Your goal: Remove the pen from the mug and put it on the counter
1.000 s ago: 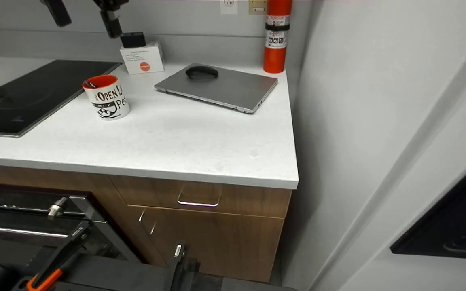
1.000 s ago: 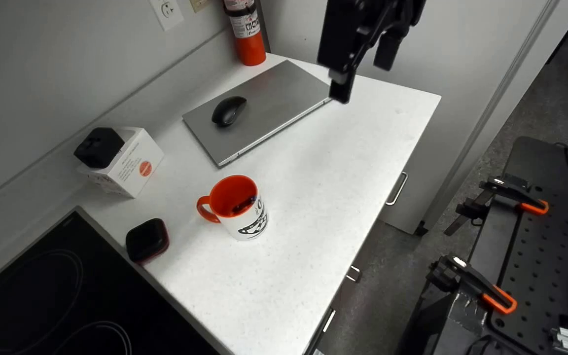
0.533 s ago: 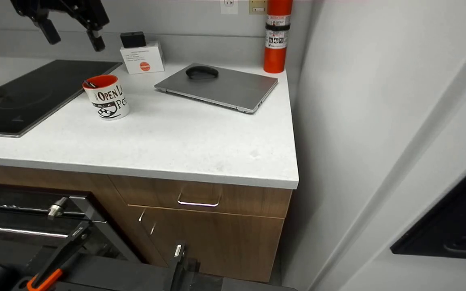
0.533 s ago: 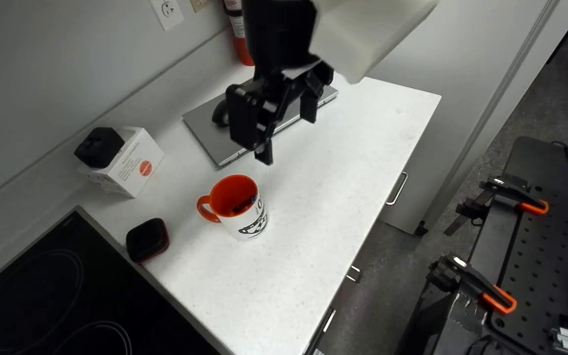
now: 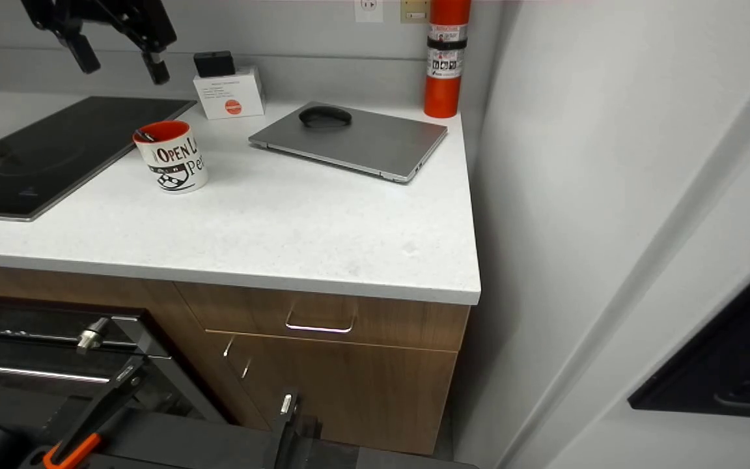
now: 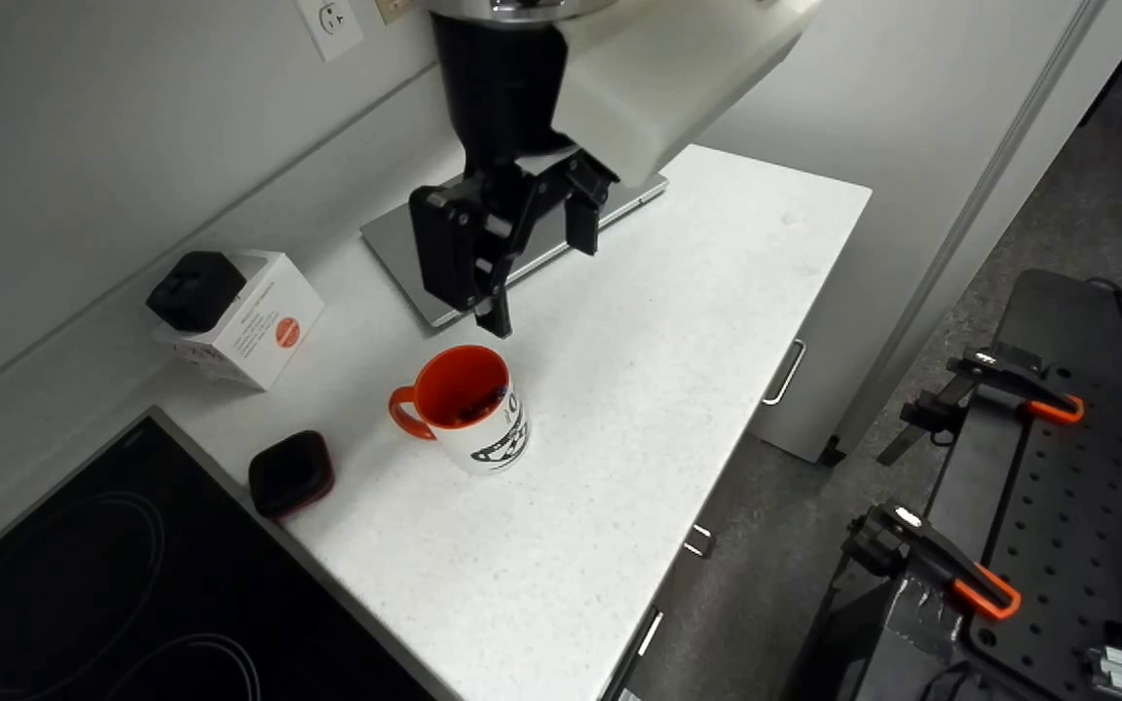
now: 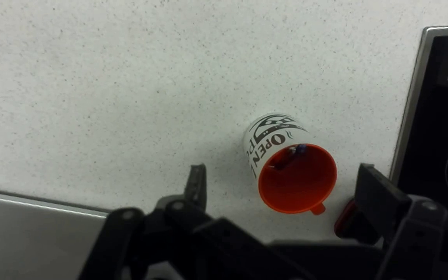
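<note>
The pen [image 7: 286, 158] is inside the mug [image 5: 176, 163], slanting by the inner wall away from the handle; both exterior views and the wrist view show it there. Whether its top end clears the rim, I cannot tell. The mug stands upright on the worktop [image 6: 561, 584], dark lettering on its side. Higher than the mug and apart from it hangs the pincer [image 6: 539, 280], spread wide, its fingers [image 7: 375, 194] well separated; in the wrist view the mug shows in the gap between them.

Near the mug, on its handle side, sits a black case [image 6: 291, 474] with a red edge; just past that from the mug is the hob [image 6: 64, 594]. Farther from the mug stands a white box [image 6: 269, 321] with an orange mark, a black block [image 6: 193, 292] on top. The closed laptop [image 5: 375, 146] lies apart from the mug and carries a mouse [image 5: 325, 116]; past it from the mug, the extinguisher [image 5: 443, 78] stands upright. Lower than the mug are a drawer [image 5: 245, 312] and, well apart, two clamps [image 6: 941, 555] with orange grips.
</note>
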